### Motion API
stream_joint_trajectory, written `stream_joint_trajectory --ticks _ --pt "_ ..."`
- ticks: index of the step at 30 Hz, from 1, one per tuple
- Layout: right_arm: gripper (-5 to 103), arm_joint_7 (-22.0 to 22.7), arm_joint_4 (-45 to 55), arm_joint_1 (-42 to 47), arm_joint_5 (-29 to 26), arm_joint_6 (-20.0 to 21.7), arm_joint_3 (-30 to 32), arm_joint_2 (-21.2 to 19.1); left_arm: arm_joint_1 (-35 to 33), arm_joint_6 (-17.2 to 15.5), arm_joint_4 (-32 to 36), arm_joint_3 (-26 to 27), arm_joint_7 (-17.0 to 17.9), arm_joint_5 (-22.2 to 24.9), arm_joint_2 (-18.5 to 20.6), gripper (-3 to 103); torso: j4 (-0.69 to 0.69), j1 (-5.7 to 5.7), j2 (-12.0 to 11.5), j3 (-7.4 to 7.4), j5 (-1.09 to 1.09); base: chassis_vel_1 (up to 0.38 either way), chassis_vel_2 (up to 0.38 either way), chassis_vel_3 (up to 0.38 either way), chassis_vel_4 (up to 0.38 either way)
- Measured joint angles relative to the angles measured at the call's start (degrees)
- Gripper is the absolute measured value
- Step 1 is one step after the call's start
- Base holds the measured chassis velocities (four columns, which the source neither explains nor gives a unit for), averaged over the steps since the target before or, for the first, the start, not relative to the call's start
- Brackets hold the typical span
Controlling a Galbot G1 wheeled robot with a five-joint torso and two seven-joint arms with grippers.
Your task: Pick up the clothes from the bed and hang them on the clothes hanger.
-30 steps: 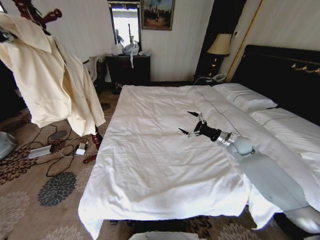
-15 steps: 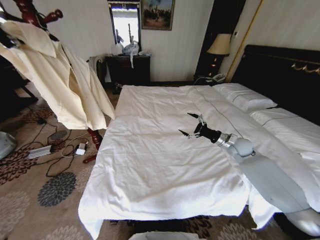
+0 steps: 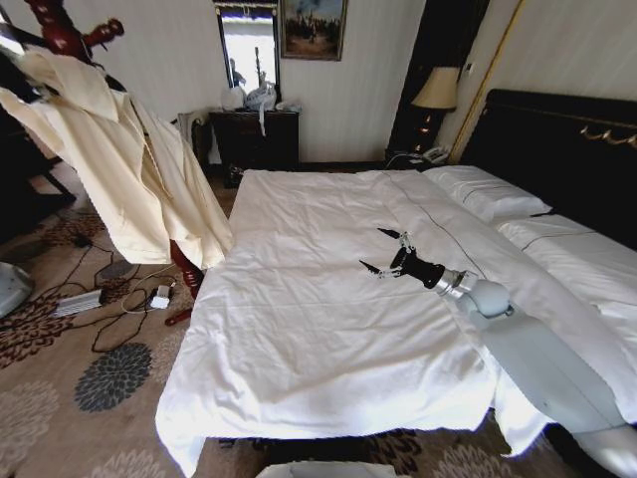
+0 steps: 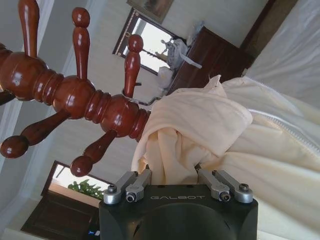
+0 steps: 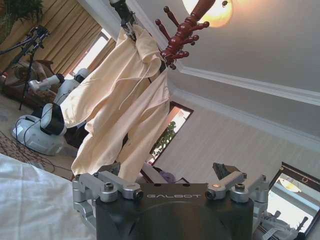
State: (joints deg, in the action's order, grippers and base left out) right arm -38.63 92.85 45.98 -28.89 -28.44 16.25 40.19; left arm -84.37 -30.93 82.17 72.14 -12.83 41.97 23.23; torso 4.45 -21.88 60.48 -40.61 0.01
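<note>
Head view: clothes (image 3: pixel 124 174) hang lengthwise from clothes hanger (image 3: pixel 62 35).

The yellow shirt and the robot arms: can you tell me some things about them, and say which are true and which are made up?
1. The shirt lies flat on the bed. False: it hangs at the red-brown coat stand, off the bed.
2. The right gripper is above the white duvet with its fingers spread. True.
3. The left gripper has hold of the shirt's fabric beside the stand's post. True.
4. The right gripper carries a pillow. False: nothing is between its fingers.
5. A lamp stands in the corner near the black headboard. True.
</note>
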Motion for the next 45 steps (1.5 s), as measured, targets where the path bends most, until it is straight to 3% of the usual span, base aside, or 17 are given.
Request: stream_joint_trajectory --ticks 2,6,7,15,17,20,22,25,32,34,35,36,38,40,41,44,45 --pt "100 0.01 0.05 0.00 0.00 0.06 -0.05 0.00 0.44 0.01 0.89 -0.48 1.24 1.01 -0.64 26 0.01 0.00 0.00 0.00 0.00 0.000 0.000 0.000 0.000" --pt "100 0.05 0.26 0.17 0.00 0.31 -0.34 0.05 3.91 -1.23 7.64 -3.76 6.95 5.28 -5.49 47 0.02 0.00 0.00 0.00 0.02 0.000 0.000 0.000 0.000" --pt "100 0.05 0.26 0.17 0.00 0.31 -0.34 0.05 3.91 -1.23 7.64 -3.76 6.95 5.28 -5.49 47 0.02 0.00 0.00 0.00 0.02 0.000 0.000 0.000 0.000" --pt "100 0.08 -0.14 -0.02 -0.06 0.38 -1.51 -0.22 9.56 -2.20 21.08 -11.19 15.47 12.65 -18.41 80 0.02 0.00 0.00 0.00 -0.01 0.000 0.000 0.000 0.000" --pt "100 0.09 -0.18 -0.10 -0.08 0.39 -1.64 -0.27 9.65 -2.03 22.10 -11.44 15.92 12.96 -19.89 80 0.03 0.00 0.00 0.00 0.03 0.000 0.000 0.000 0.000" --pt "100 0.12 -0.32 -0.28 -0.13 0.43 -1.95 -0.50 9.31 1.03 26.30 -12.34 16.56 15.94 -26.56 96 0.01 0.00 0.00 0.00 0.00 0.000 0.000 0.000 0.000" --pt "100 0.13 -0.36 -0.26 -0.14 0.44 -2.00 -0.56 9.11 2.07 27.25 -12.49 16.58 16.99 -28.38 96 0.01 0.00 0.00 0.00 0.00 0.000 0.000 0.000 0.000" --pt "100 0.34 -0.38 0.20 -0.54 0.46 -1.97 -0.89 7.77 5.11 31.65 -13.11 17.25 21.63 -35.59 100 0.01 0.00 0.00 0.00 0.01 0.000 0.000 0.000 0.000" --pt "100 2.31 0.05 2.12 -3.67 1.33 -0.75 -0.60 5.27 6.22 37.51 -13.25 19.27 24.38 -45.49 100 0.01 0.00 0.00 0.00 -0.01 0.000 0.000 0.000 0.000" --pt "100 5.94 1.11 4.19 -7.70 2.40 0.46 0.55 3.56 6.02 40.04 -13.66 21.05 25.52 -51.38 100 0.00 0.00 0.00 0.00 0.00 0.000 0.000 0.000 0.000" --pt "100 5.94 1.11 4.19 -7.70 2.40 0.46 0.55 3.56 6.02 40.04 -13.66 21.05 25.52 -51.38 100 0.00 0.00 0.00 0.00 0.00 0.000 0.000 0.000 0.000" --pt "100 10.73 3.03 6.95 -13.77 4.17 2.39 2.64 2.00 5.60 42.24 -13.74 22.86 26.79 -57.35 100 0.01 0.00 0.00 0.00 0.00 0.000 0.000 0.000 0.000" --pt "100 15.41 4.75 9.02 -17.22 5.32 3.77 4.69 1.11 5.59 43.34 -13.80 24.73 27.20 -61.25 100 0.01 0.00 0.00 0.00 0.02 0.000 0.000 0.000 0.000" --pt "100 23.16 7.24 12.36 -19.97 6.03 6.27 8.01 -1.12 8.85 44.09 -15.04 26.38 23.49 -67.36 100 0.01 0.00 0.00 0.00 0.00 0.000 0.000 0.000 0.000" --pt "100 23.16 7.24 12.36 -19.97 6.03 6.27 8.01 -1.12 8.85 44.09 -15.04 26.38 23.49 -67.36 100 0.01 0.00 0.00 0.00 0.00 0.000 0.000 0.000 0.000" --pt "100 30.37 10.82 18.87 -16.80 7.21 10.71 12.88 -4.24 14.91 44.36 -17.09 24.96 11.46 -76.22 100 -0.01 0.00 -0.01 0.00 -0.02 0.000 0.000 0.000 0.000" --pt "100 30.37 10.82 18.87 -16.80 7.21 10.71 12.88 -4.24 14.91 44.36 -17.09 24.96 11.46 -76.22 100 -0.01 0.00 -0.01 0.00 -0.02 0.000 0.000 0.000 0.000"
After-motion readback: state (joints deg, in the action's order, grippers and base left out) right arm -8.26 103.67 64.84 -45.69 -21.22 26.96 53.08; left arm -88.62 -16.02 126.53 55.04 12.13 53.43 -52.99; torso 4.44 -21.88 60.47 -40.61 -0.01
